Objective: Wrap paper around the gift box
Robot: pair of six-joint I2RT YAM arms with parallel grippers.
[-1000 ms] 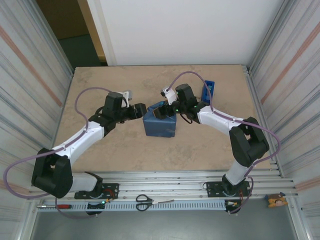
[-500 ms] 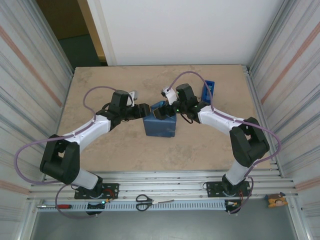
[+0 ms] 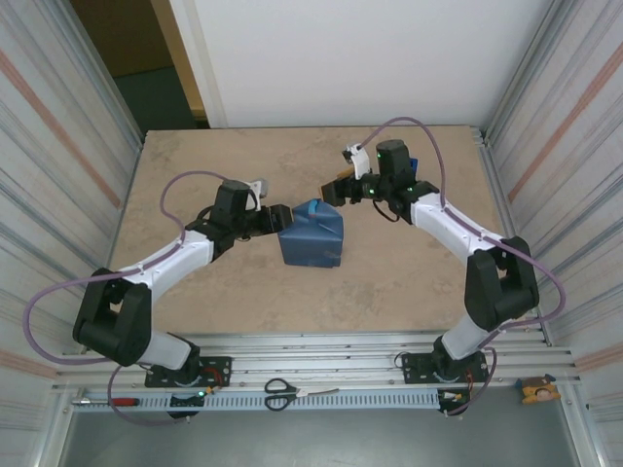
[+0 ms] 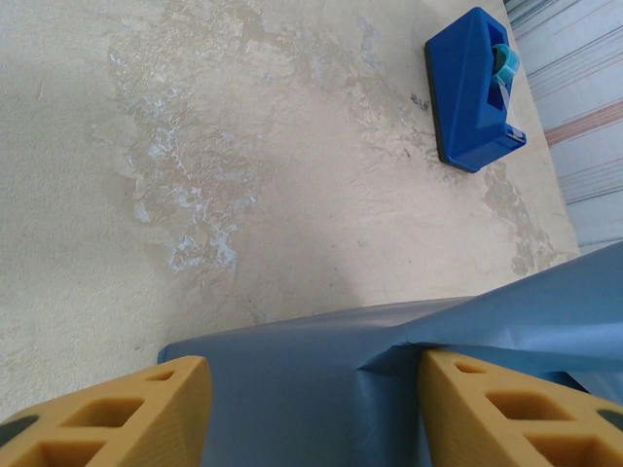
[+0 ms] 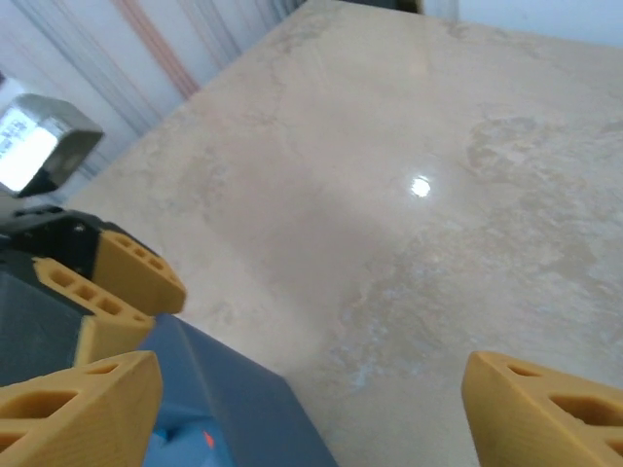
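Note:
The paper (image 3: 313,238) is folded round the gift box as a dark blue parcel mid-table, with a gap at its far edge. Of the gift box, just a light blue part with an orange speck (image 5: 207,439) peeks through the gap. My left gripper (image 3: 279,216) is at the parcel's left side. In the left wrist view it (image 4: 311,365) is open, its fingers (image 4: 107,418) lying over the paper, the right one against a fold. My right gripper (image 3: 333,190) hovers behind the parcel, wide open and holding nothing (image 5: 311,365).
A blue tape dispenser (image 4: 475,88) lies on the table beyond the parcel, toward the back right. Scissors (image 3: 280,392) and a red-handled tool (image 3: 117,400) rest on the front rail. Striped, curtain-like walls close in both sides.
My right gripper has lifted off the parcel's far edge and drawn back to the right. The left gripper has moved slightly lower at the parcel's left side. The light blue part of the gift box now shows uncovered.

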